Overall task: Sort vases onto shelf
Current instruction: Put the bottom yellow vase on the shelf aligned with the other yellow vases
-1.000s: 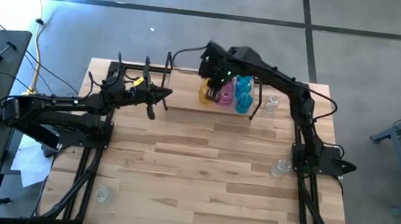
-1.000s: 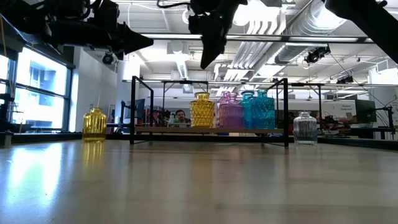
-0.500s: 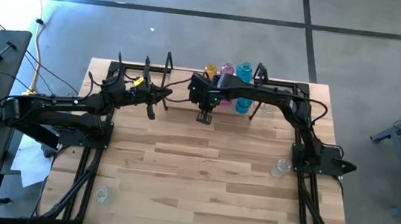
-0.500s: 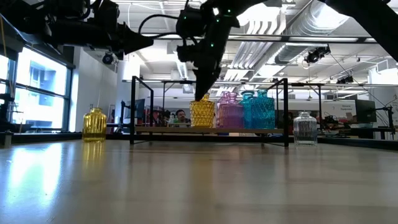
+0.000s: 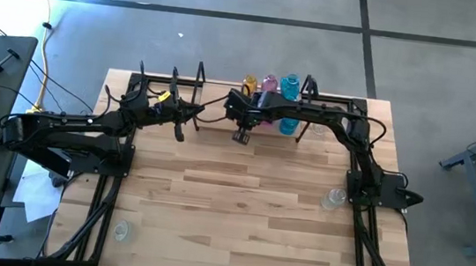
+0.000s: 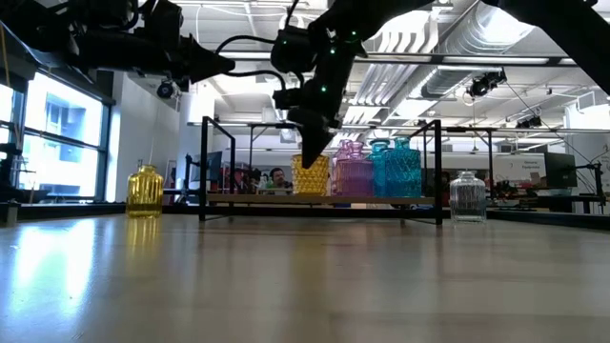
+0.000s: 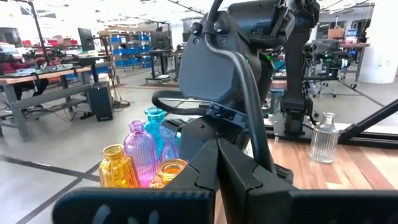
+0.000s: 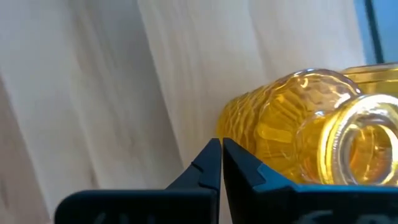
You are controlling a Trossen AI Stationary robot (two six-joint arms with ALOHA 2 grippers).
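Since the right gripper (image 8: 220, 163) is closed on nothing just beside the amber vase (image 8: 292, 124) on the shelf (image 5: 213, 117), that vase could be toppled by a sideways swing; the left gripper (image 5: 194, 111) is closed too.

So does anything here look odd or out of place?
Nothing is tipped or broken. Several vases stand off the shelf though: a yellow vase and a clear vase beside it, and two more clear ones nearer the table's front edge.
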